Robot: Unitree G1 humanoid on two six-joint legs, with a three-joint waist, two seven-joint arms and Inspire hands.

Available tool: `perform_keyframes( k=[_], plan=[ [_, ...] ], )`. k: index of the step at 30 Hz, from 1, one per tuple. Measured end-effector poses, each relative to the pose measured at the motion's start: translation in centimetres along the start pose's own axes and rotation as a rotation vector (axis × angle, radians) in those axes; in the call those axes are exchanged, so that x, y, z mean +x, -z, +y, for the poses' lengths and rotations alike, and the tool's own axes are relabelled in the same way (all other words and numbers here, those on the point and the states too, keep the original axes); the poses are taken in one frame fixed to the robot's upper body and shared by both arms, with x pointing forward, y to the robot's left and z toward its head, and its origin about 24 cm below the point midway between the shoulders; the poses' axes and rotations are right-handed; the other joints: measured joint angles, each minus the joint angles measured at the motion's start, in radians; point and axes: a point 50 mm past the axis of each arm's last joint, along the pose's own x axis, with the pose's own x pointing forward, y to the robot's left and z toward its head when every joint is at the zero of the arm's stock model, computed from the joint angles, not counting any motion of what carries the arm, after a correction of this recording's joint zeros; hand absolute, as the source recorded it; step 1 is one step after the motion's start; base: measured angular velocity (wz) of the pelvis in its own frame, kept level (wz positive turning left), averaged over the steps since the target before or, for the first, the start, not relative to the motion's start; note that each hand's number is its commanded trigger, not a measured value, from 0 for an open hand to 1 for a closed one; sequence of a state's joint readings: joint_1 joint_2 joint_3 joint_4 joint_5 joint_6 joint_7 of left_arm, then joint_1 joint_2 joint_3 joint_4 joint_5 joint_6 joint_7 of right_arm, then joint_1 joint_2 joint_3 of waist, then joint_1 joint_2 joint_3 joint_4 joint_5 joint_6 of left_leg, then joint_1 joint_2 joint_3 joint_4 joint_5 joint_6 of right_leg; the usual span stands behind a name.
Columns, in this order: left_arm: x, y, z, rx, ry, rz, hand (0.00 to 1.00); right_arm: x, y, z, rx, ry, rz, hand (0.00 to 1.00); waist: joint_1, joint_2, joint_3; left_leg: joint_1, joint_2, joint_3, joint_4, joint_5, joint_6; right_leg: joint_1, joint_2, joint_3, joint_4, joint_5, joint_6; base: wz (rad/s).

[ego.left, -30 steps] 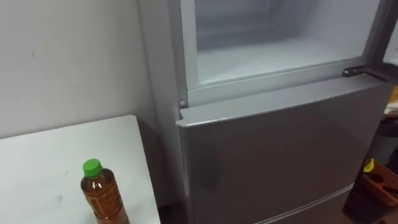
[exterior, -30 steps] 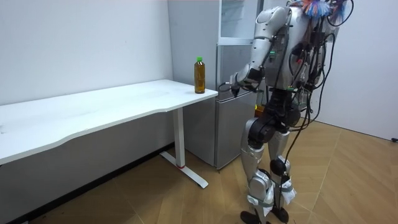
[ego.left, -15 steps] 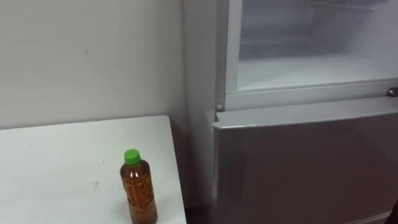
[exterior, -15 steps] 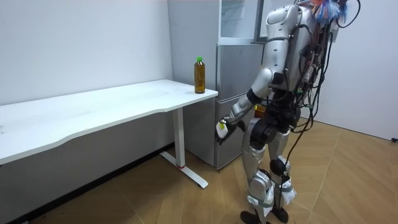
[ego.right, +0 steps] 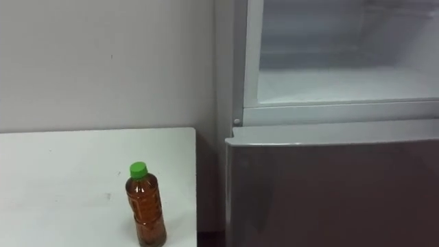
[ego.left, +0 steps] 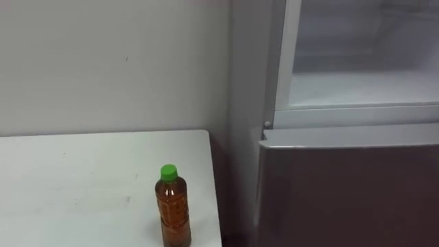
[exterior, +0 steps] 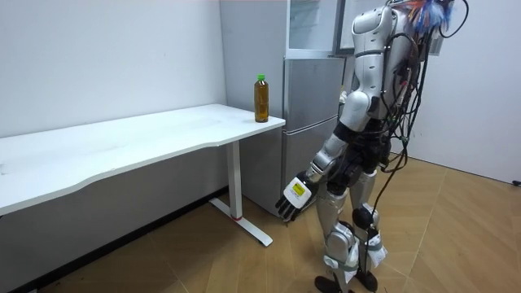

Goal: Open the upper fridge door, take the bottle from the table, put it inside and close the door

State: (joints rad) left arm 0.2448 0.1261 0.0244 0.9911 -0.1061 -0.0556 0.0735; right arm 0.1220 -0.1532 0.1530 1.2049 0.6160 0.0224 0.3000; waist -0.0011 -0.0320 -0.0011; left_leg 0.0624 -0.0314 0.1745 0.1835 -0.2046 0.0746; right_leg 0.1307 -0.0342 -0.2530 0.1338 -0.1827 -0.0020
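Observation:
An amber bottle [ego.left: 173, 209] with a green cap stands upright near the right-hand corner of the white table [ego.left: 82, 178]. To its right is the grey fridge, its upper compartment [ego.left: 363, 82] open and showing a bare white floor. The lower door [ego.left: 350, 185] is closed. In the room view I stand in front of the fridge, with the bottle [exterior: 261, 98] at the table corner on the room view's left. My left hand [exterior: 293, 195] hangs open at thigh height, below the table top and well away from the bottle, holding nothing.
A plain wall runs behind the table. The table's right edge leaves a narrow gap to the fridge side [ego.left: 243, 137]. Wooden floor [exterior: 203, 260] lies open around my feet and under the table.
My left arm has dropped from fridge-door height to hang beside my thigh. The head camera has turned left, so bottle and fridge have shifted right in the eye view.

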Motion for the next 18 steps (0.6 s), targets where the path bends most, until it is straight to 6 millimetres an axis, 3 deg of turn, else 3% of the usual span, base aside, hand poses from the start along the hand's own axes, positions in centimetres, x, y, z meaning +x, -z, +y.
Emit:
perform_keyframes(
  k=[6, 12, 18],
  plan=[
    [-0.1, 1.0, 0.5, -0.008, -0.06, 0.036, 0.0, 0.0, 0.0, 0.0, -0.037, 0.026, 0.003, 0.0, 0.009, -0.004, 0.0005, -0.002, -0.003, -0.019, 0.004, -0.001, 0.001, 0.006, -0.001, -0.003, 0.0, 0.0, 0.0, 0.06],
    [-0.4, 2.3, 0.9, 0.002, -0.128, 0.084, 0.0, 0.0, -0.1, -0.2, -0.156, 0.074, 0.017, 0.0, 0.012, 0.01, 0.0002, -0.018, -0.003, -0.027, 0.015, -0.001, 0.001, -0.006, -0.001, -0.011, 0.002, -0.004, -0.001, 0.03],
    [-0.6, 3.0, 1.1, 0.043, -0.186, 0.102, 0.0, 0.3, -1.9, 0.6, -0.32, 0.102, -0.053, 0.0, 0.011, 0.019, 0.0008, -0.023, -0.005, -0.041, 0.018, 0.0, 0.0, -0.009, -0.003, -0.026, 0.002, -0.005, -0.001, 0.08]
  ],
)
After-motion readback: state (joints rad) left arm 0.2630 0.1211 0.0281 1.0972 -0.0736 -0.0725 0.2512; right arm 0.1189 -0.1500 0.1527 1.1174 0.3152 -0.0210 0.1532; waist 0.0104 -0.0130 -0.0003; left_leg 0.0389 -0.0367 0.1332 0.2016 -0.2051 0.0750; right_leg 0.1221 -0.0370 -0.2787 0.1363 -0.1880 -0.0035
